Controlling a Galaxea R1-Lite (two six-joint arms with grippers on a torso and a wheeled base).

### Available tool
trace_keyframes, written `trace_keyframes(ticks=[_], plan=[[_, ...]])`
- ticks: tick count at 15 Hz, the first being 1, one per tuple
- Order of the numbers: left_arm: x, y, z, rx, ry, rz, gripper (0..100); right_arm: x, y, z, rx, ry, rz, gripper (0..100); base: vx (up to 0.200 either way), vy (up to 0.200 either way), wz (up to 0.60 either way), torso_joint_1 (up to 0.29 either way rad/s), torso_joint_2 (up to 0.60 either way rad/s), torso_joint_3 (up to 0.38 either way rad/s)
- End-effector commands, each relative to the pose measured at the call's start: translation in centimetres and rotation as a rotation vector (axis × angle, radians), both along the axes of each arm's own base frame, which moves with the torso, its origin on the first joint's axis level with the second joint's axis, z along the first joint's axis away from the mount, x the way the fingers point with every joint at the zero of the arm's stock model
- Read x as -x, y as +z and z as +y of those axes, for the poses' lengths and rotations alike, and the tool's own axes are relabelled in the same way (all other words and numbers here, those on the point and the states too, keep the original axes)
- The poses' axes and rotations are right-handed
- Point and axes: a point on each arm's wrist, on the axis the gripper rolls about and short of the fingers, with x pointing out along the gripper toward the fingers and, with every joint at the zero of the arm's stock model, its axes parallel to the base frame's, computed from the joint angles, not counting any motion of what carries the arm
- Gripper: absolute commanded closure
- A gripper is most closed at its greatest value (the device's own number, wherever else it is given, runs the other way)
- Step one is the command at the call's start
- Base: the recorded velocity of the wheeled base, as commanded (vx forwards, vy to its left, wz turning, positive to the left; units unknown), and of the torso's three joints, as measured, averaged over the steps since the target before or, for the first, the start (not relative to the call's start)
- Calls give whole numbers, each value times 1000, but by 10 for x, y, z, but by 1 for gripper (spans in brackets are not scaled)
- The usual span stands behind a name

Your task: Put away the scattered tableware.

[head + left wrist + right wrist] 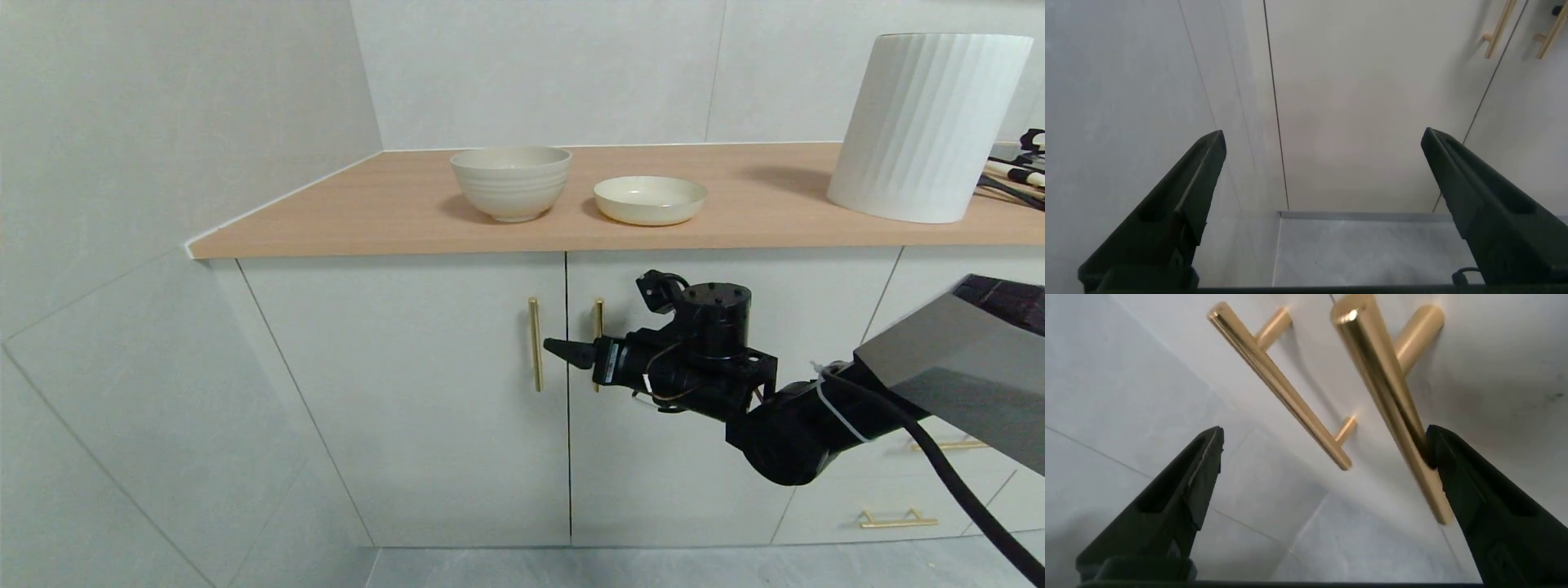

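A deep cream bowl (510, 181) and a shallow cream dish (650, 199) stand side by side on the wooden countertop (392, 220). Below them, my right gripper (566, 352) is held up to the two gold handles of the cabinet doors, the left handle (535, 343) and the right handle (598, 327). In the right wrist view the right gripper (1323, 437) is open, with the nearer handle (1388, 400) close beside one finger (1470, 498) and the other handle (1282, 388) farther off. My left gripper (1323, 143) is open and empty, low down, facing a cabinet door (1372, 106) and the floor.
A tall white ribbed container (927, 122) stands at the counter's right end, with dark utensils (1016, 175) behind it. Drawers with gold pulls (896, 518) lie lower right. A tiled wall (122, 245) closes off the left side. The cabinet doors are shut.
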Motion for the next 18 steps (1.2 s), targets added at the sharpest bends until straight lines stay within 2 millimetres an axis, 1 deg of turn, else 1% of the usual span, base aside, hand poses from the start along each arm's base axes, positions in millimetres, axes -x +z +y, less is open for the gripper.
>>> trace_keyframes(ticks=[1,4,7,9,11,14,17,18], plan=[[0,0,0,0,1,0,0,5,4,4,-9,19,-6,0,0,0,0,0,0,0],[0,0,0,0,1,0,0,11,11,1,-14,25,-10,0,0,0,0,0,0,0],[0,0,0,0,1,0,0,21,12,-4,-8,62,7,0,0,0,0,0,0,0],[0,0,0,0,1,2,0,30,16,-10,-9,97,13,0,0,0,0,0,0,0],[0,0,0,0,1,0,0,45,19,-19,-7,179,34,0,0,0,0,0,0,0],[0,0,0,2,1,0,0,60,21,-27,-7,258,55,0,0,0,0,0,0,0],[0,0,0,6,1,0,0,70,24,-31,-5,275,58,0,0,0,0,0,0,0],[0,0,0,8,2,0,0,81,25,-30,0,300,62,0,0,0,0,0,0,0]])
